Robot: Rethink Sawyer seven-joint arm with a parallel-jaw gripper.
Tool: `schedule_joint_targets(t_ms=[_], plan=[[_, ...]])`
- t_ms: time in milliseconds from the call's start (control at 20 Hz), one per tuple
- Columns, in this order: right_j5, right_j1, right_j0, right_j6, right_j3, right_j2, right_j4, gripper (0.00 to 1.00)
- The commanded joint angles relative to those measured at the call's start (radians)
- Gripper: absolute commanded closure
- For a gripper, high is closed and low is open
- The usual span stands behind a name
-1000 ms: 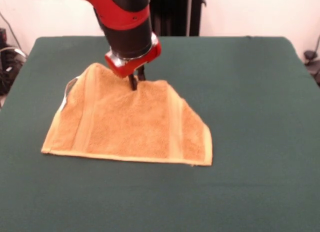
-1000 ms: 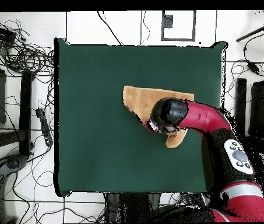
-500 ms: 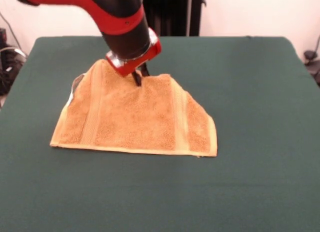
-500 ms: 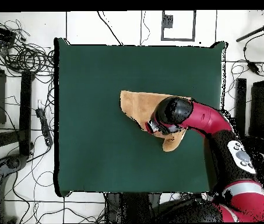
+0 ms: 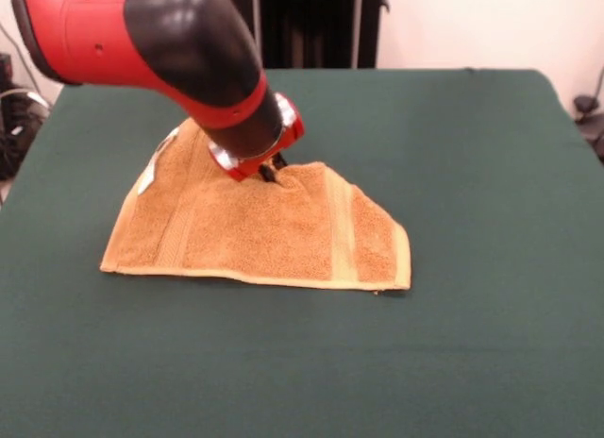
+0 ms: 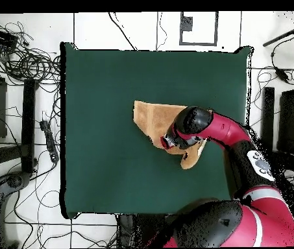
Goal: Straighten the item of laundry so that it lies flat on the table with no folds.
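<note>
Since a second ago my arm has swung lower and dragged the towel (image 5: 255, 235) slightly right. My gripper (image 5: 269, 170) is pinched on its raised far edge. It sits mid-table (image 5: 472, 174), still folded into a wedge; I judge flattening barely begun.

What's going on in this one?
A red and black robot arm has its gripper down at the far edge of an orange-tan towel on the green table. The towel is not flat: it is slightly puckered at the gripper, while its near edge lies on the table. The gripper is closed on the cloth.
</note>
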Motion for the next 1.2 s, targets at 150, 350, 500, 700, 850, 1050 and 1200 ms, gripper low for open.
schedule_joint_targets(t_ms=[150,350,500,700,850,1050,1200], plan=[[0.074,0.14,0.029,0.014,-0.119,0.121,0.03,1.0],[0.024,0.159,0.026,0.026,-0.15,0.134,0.04,1.0],[-0.003,0.162,0.023,0.02,-0.156,0.139,0.034,1.0],[-0.026,0.163,0.018,0.03,-0.157,0.141,0.036,0.0],[-0.025,0.164,0.019,0.035,-0.16,0.139,0.037,0.0],[-0.018,0.157,0.017,0.03,-0.157,0.145,0.034,0.0],[-0.021,0.134,0.009,0.038,-0.127,0.14,0.035,0.0]])
